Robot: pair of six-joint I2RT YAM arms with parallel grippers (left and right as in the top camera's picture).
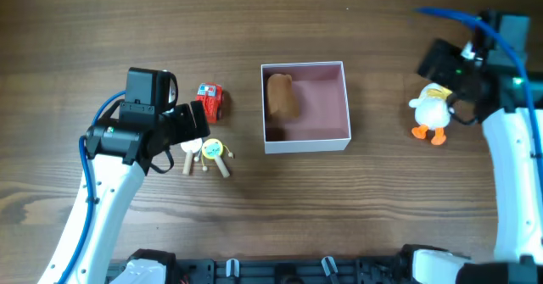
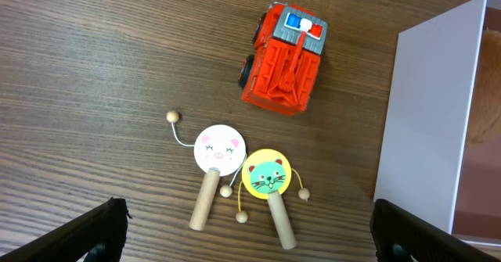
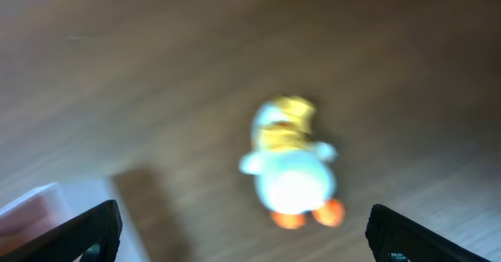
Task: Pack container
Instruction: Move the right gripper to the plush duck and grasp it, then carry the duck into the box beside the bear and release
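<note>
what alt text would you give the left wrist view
A red toy truck and two stick-handled toys, a pig-face rattle and a cat-face rattle, lie on the wooden table. A white wall of the container fills the right edge; the dark fingertips of the open left pincer show in the bottom corners.

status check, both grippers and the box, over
Left gripper open, over two rattle drums. Right gripper open, over duck. Container holds one brown toy; red truck outside too. Nothing in the way.
</note>
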